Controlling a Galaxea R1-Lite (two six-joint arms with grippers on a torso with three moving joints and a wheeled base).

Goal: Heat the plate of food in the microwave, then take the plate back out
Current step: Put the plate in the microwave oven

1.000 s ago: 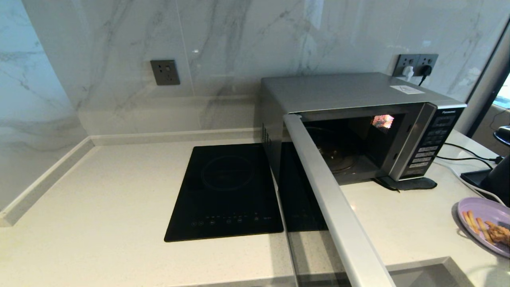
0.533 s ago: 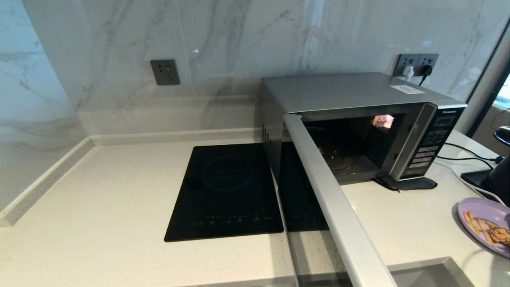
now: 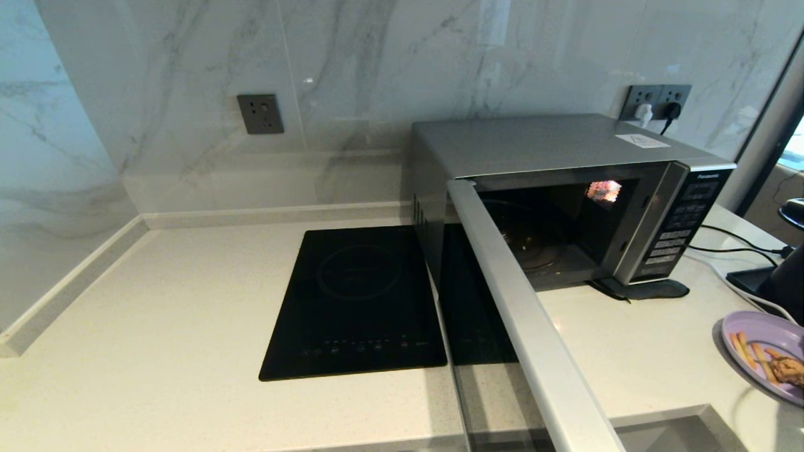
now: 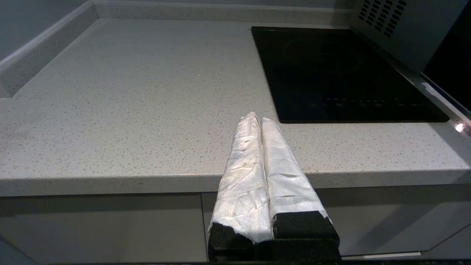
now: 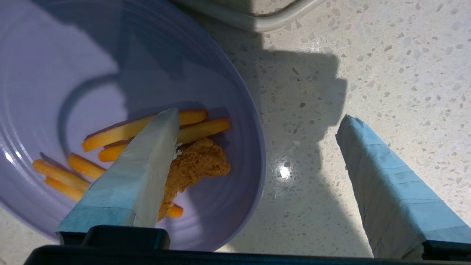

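The lilac plate of food [image 3: 757,333] lies on the counter at the far right, partly cut off, carrying fry sticks [image 3: 747,353] and a brown crumbed piece [image 3: 788,370]. In the right wrist view my right gripper [image 5: 259,114] hangs open over the rim of the plate [image 5: 243,121]: one finger [image 5: 140,173] is above the food, the other [image 5: 382,184] above bare counter. The silver microwave [image 3: 540,141] stands with its door [image 3: 521,314] swung wide open and its cavity [image 3: 546,242] dark. My left gripper [image 4: 259,117] is shut, holding nothing, at the counter's front edge.
A black induction hob [image 3: 358,301] is set into the counter left of the microwave. Cables [image 3: 735,242] run across the counter to the right of the microwave, from wall sockets [image 3: 656,100]. The open door juts out past the counter's front edge.
Almost nothing differs: the plate and its food sit in the same place in the head view, but my right gripper has come down and opened a little wider. The microwave door has not moved.
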